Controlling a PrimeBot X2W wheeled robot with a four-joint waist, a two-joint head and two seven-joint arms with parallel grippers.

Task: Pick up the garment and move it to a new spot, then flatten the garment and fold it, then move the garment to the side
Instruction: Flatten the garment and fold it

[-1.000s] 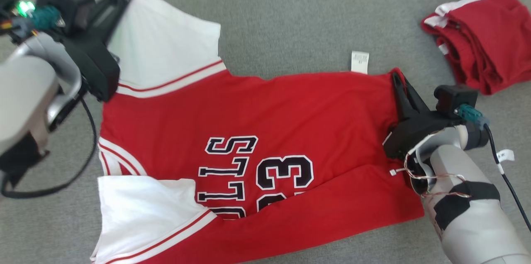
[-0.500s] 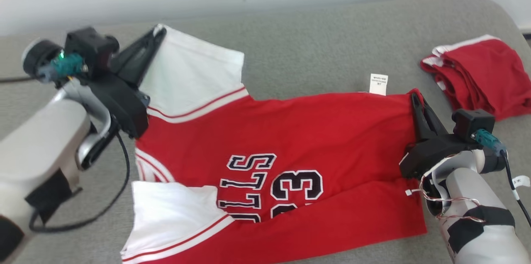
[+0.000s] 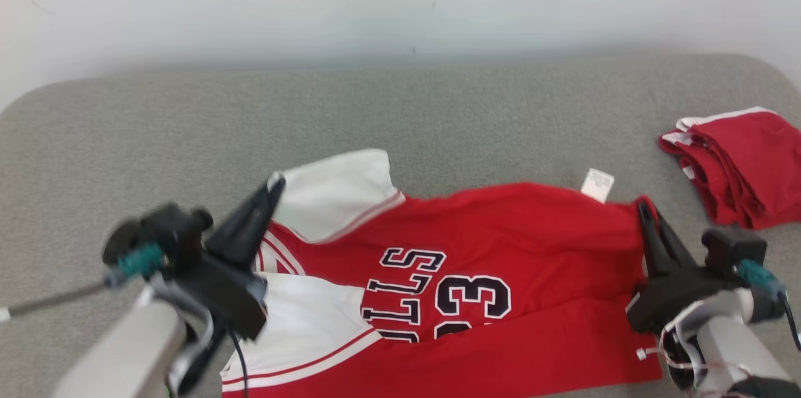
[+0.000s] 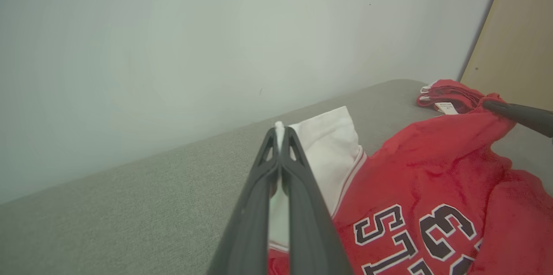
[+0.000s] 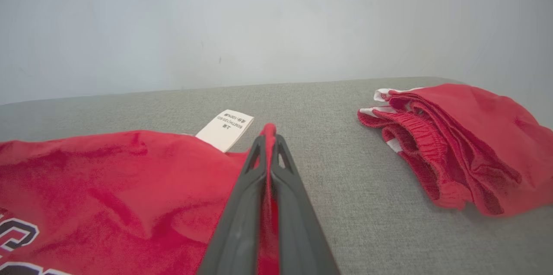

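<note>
Left claw (image 3: 276, 184) is pinched shut on the outer edge of the white upper sleeve (image 3: 341, 188). Its two long, dark, tapered fingers are pressed together, with a sliver of white cloth poking past the tips. Right claw (image 3: 642, 207) is likewise clamped, on the red hem corner of the jersey (image 3: 513, 229), just beside a small white rectangular care label (image 3: 597, 184). The jersey lies spread sideways near the front of the grey, coarse-woven cushioned surface (image 3: 188, 129). It is rumpled along its far edge between the two grips, and its near long edge is folded over the lettering. Its cloth is soft red knit, with white sleeves trimmed in red stripes and black, white-outlined characters. A second red-and-white garment (image 3: 744, 166), loosely folded with a gathered elastic band, sits well apart at the right.
</note>
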